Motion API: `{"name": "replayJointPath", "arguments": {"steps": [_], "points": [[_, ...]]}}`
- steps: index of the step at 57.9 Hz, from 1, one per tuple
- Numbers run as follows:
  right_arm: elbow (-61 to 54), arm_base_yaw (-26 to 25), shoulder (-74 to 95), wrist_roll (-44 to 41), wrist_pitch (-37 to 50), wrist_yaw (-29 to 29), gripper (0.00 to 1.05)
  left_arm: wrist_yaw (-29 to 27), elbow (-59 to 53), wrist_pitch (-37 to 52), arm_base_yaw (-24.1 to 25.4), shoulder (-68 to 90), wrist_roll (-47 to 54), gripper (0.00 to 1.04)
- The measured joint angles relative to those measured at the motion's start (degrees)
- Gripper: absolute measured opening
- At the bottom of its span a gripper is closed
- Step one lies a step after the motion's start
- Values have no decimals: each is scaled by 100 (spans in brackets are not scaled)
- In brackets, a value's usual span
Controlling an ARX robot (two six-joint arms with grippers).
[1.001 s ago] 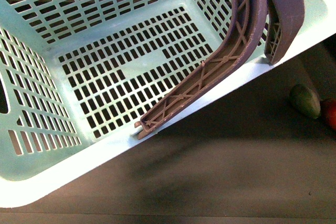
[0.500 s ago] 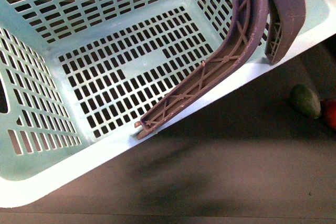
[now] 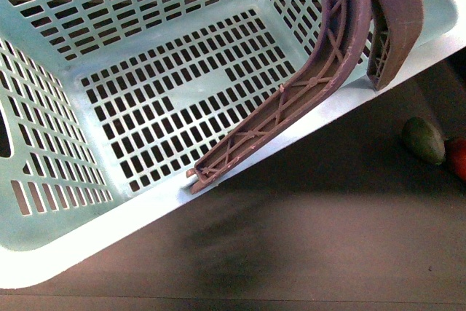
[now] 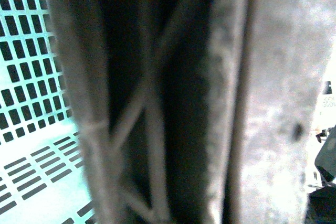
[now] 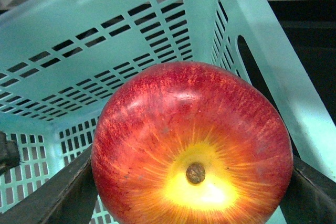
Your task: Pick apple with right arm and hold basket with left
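Note:
The light turquoise basket fills the upper left of the front view, tilted, and its slotted floor holds nothing. Its two brown-mauve handles curve up at the right. In the left wrist view one handle fills the picture, close and blurred. My left gripper is shut on it, though its fingers do not show. In the right wrist view the red apple with its yellow patch sits between dark fingers, my right gripper shut on it. The basket's wall lies right behind the apple. Neither arm shows in the front view.
On the dark table to the right of the basket lie a dark green oval fruit and a plain red fruit, which the right edge of the picture cuts off. Dark tabletop runs along the front, below the basket's rim.
The soft shadow on the table below the basket's rim has shifted slightly. The basket and the two fruits keep their places.

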Motion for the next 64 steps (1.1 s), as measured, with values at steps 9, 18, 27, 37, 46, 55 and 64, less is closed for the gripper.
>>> {"name": "replayJointPath", "arguments": {"steps": [9,18,27,37,46,55,64], "points": [[0,-46,35,107,0,4,96,0,0,0,0,0,0,14],[-131,-315,-404,240,2,-4,96,50,-2,-4,-11,35,-4,14],[-612,-916,-1307,144,63,437,96,-72,-2,-4,7,44,0,14],[-1001,-1565,-1941,-153,140,1001,96,-46,-2,-2,13,44,28,14],[-1805,-1670,-2122,-868,1609,616,75,55,-2,-2,-26,44,-39,14],[-2857,-1912,-2785,-1163,2083,417,40,-72,0,0,7,44,22,14],[-3346,-2035,-3132,-1222,2164,291,17,-13,0,0,4,44,2,14]]}}
